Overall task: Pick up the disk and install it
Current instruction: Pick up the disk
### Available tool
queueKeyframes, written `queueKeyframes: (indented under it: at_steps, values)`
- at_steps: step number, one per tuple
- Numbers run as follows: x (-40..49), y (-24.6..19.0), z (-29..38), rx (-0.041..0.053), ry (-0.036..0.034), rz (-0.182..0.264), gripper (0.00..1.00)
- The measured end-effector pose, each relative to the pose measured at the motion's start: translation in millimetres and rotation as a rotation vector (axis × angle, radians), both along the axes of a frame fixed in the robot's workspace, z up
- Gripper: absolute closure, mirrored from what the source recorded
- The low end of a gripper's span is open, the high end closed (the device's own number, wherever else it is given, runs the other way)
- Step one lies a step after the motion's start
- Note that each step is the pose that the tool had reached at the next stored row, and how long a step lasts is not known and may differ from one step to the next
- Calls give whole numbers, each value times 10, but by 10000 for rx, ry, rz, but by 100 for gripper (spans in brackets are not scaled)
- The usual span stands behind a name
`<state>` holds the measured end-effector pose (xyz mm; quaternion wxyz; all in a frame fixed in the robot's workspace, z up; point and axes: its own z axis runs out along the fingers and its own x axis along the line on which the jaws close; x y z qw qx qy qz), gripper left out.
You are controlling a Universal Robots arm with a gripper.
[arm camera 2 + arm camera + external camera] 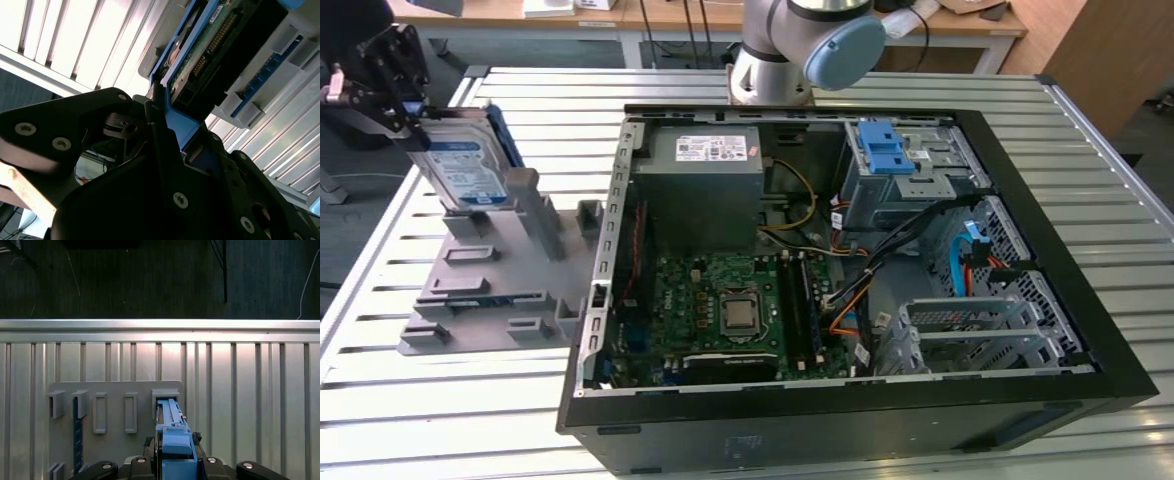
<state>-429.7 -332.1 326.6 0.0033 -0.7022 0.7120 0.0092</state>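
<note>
At this moment you had the gripper at the far corner of the table, on the exterior view's left, well apart from the open computer case. Its claw was clamped on the disk, gripping the upper end. In the second wrist view you could see the dark fingers pressed against the blue frame of the drive, with the green circuit board side facing the camera. The disk stood on its edge, a little tilted, with the blue-and-white label turned to the exterior camera. Its lower end was at a slot of the grey rack, just beside a grey upright post; whether it was seated in the slot or already lifted a little, you could not tell from these pictures. In the first wrist view the blue edge of the disk ran from the gripper toward that slot. Inside the case you could see the grey power supply box with a white sticker, the green motherboard, and the blue latch on its silver cage. The base of the arm stood behind the case.
</note>
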Motion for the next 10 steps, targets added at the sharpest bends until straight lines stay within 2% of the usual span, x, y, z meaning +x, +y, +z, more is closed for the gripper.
queueKeyframes:
  at_steps: [10]
  values:
    - [0,0,23,1,-2,0,63]
